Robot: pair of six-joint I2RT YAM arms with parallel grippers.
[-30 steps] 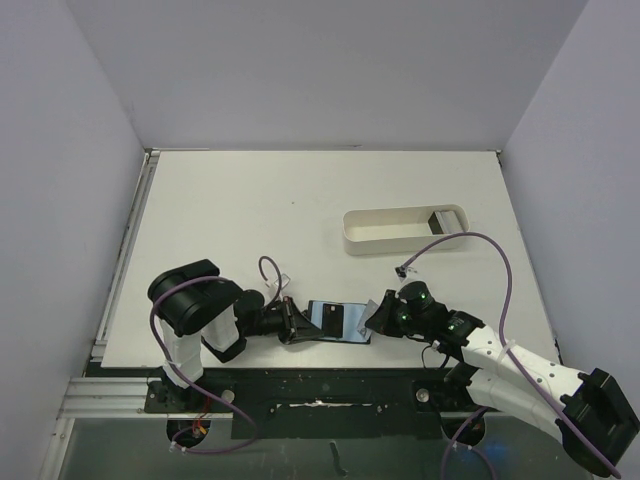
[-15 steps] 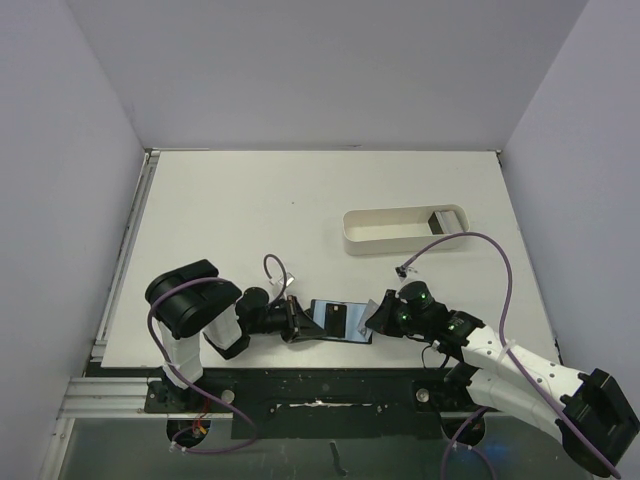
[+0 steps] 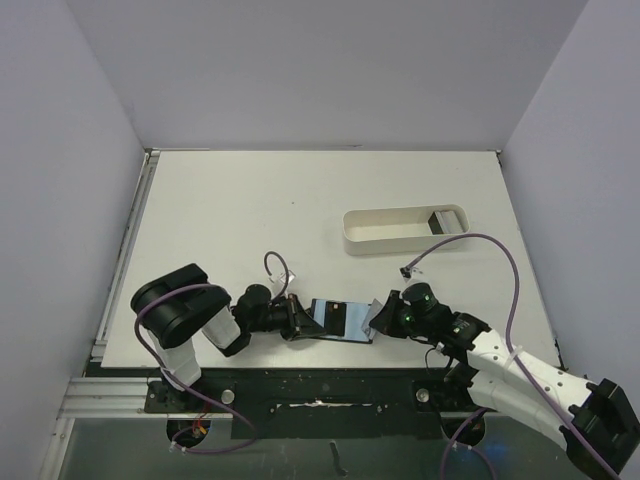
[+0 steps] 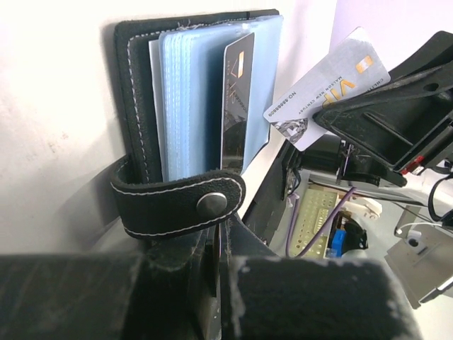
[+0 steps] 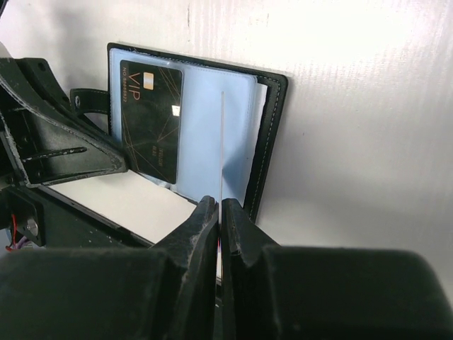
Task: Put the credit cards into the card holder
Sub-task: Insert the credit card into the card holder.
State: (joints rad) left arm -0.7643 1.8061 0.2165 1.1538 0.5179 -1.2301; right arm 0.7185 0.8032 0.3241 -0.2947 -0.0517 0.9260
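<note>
The black card holder (image 3: 340, 320) lies open near the table's front edge, its bluish pockets facing up. A black card (image 5: 150, 117) sits in its left pocket. My left gripper (image 3: 297, 320) is shut on the holder's left cover, just below the snap tab (image 4: 177, 202). My right gripper (image 3: 380, 317) is shut on a grey credit card (image 4: 329, 88) and holds it tilted over the holder's right edge. In the right wrist view that card (image 5: 221, 142) shows edge-on above the pale blue pockets (image 5: 205, 142).
A long white oval tray (image 3: 400, 230) stands at the back right with a dark object (image 3: 441, 221) in its right end. Purple cables loop by both wrists. The holder lies close to the table's front edge (image 3: 330, 347).
The left arm's elbow has swung a little to the left and its wrist has shifted. The holder and the right gripper with its card have barely moved.
</note>
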